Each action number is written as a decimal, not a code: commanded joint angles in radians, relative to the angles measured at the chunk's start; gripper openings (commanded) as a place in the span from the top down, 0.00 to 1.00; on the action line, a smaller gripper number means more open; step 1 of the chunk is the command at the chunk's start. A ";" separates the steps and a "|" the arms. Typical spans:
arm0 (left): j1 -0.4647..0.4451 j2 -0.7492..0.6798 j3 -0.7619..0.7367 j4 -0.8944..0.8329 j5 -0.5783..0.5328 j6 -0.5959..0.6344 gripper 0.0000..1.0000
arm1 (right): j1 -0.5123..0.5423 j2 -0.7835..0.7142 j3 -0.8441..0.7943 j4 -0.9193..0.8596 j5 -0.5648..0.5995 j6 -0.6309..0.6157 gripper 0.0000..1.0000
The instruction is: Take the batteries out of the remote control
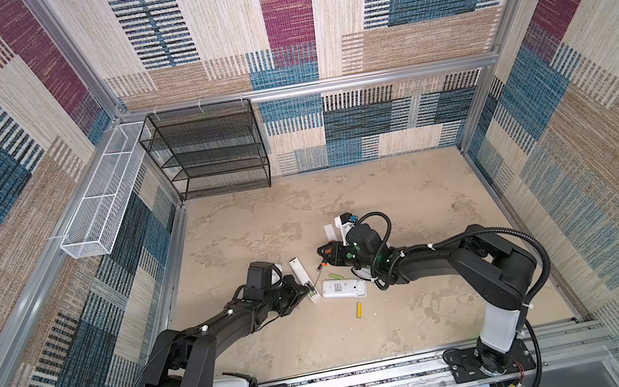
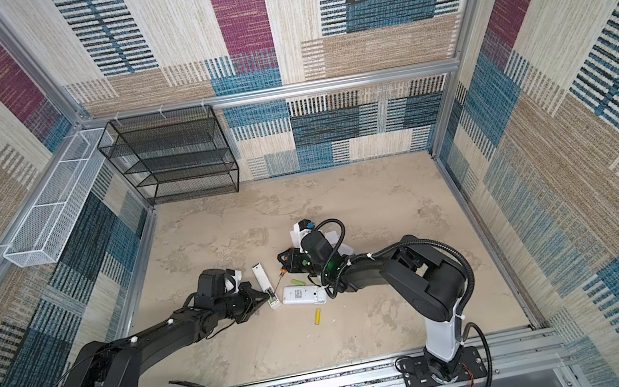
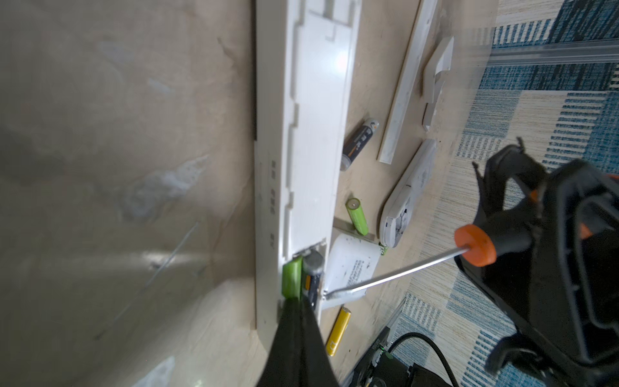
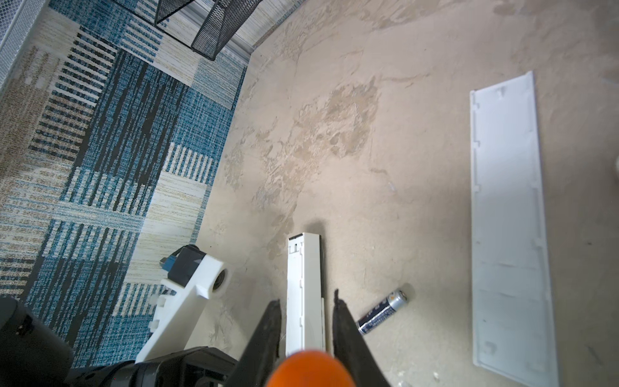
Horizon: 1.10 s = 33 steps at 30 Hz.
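Batteries are split between the slim remote (image 3: 308, 134) and the table (image 1: 406, 204). Two sit side by side in the open bay at the remote's end: a green cell (image 3: 292, 276) and a dark cell (image 3: 313, 271).

The left gripper (image 3: 295, 306) has its fingers pressed together and holds nothing. Its tip is right at the near end of the green cell, but it is not clear whether they touch. The right gripper (image 1: 326, 257) pinches the screwdriver (image 3: 402, 272) by its black-and-orange handle. The shaft slants down, and the blade tip meets the remote's edge just beside the dark cell.

Three more cells lie loose on the table. A black cell (image 3: 360, 140) lies close along the slim remote's long side. A second green cell (image 3: 357, 216) rests just beside a wide remote (image 3: 350, 264), which lies label side up next to the bay. A yellow cell (image 1: 358, 310) lies alone, nearer the arm bases than the wide remote.

A third remote (image 3: 408, 191), with an open bay at one end, lies past the second green cell. A long white cover (image 4: 509, 217) lies flat, apart from the slim remote, with the black cell between them.
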 commanded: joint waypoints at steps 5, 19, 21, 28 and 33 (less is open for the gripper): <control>0.000 -0.095 0.042 -0.133 -0.029 0.038 0.92 | 0.004 -0.029 0.028 -0.037 0.043 -0.068 1.00; 0.001 -0.117 0.012 -0.168 -0.039 0.031 0.76 | 0.080 -0.008 0.129 -0.122 0.127 -0.226 1.00; 0.000 -0.118 0.005 -0.167 -0.041 0.032 0.76 | 0.090 0.003 0.148 -0.136 0.138 -0.252 1.00; -0.001 -0.098 -0.002 -0.162 -0.042 0.033 0.78 | 0.124 0.045 0.200 -0.192 0.195 -0.312 1.00; -0.001 -0.074 -0.003 -0.143 -0.039 0.032 0.78 | 0.133 0.046 0.216 -0.217 0.230 -0.343 1.00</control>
